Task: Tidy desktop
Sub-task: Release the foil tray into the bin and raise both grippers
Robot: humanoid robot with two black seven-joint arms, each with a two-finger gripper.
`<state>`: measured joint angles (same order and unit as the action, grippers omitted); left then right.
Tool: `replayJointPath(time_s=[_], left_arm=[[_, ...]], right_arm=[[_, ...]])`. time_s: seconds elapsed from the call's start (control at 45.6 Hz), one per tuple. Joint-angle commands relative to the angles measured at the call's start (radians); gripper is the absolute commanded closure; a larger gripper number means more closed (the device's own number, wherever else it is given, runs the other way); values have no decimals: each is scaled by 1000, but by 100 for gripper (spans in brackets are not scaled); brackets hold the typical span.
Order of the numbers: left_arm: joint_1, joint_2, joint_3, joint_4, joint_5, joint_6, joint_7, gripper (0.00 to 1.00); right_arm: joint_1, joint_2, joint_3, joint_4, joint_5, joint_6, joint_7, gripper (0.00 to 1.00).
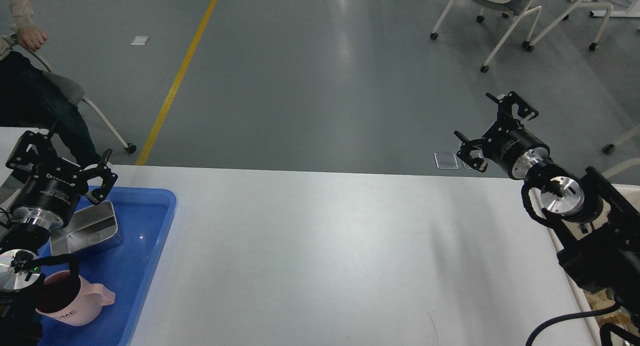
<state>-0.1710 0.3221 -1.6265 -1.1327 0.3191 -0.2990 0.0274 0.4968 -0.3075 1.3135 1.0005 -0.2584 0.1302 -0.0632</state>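
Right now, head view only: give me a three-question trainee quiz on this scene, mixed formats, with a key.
1. True or false: the desktop has loose items on its white surface.
2. Which two things sit in the blue tray? A) metal container and pink cup B) bowl and spoon C) two cups
3. Fill in: the left hand and right hand both have their fingers ____.

Key
1. False; its visible surface is bare.
2. A: the metal container and the pink cup.
3. Open, and each hand holds nothing.
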Motion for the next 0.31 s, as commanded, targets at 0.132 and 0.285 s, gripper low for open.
replayJointPath(time_s=[0.132,0.285], left_arm=[[79,-9,-29,-97,0,0,-8,3],[117,-15,-45,-140,0,3,-8,3]], right_arm=[[-250,91,199,205,2,42,69,0],[-346,189,282,247,1,43,71,0]])
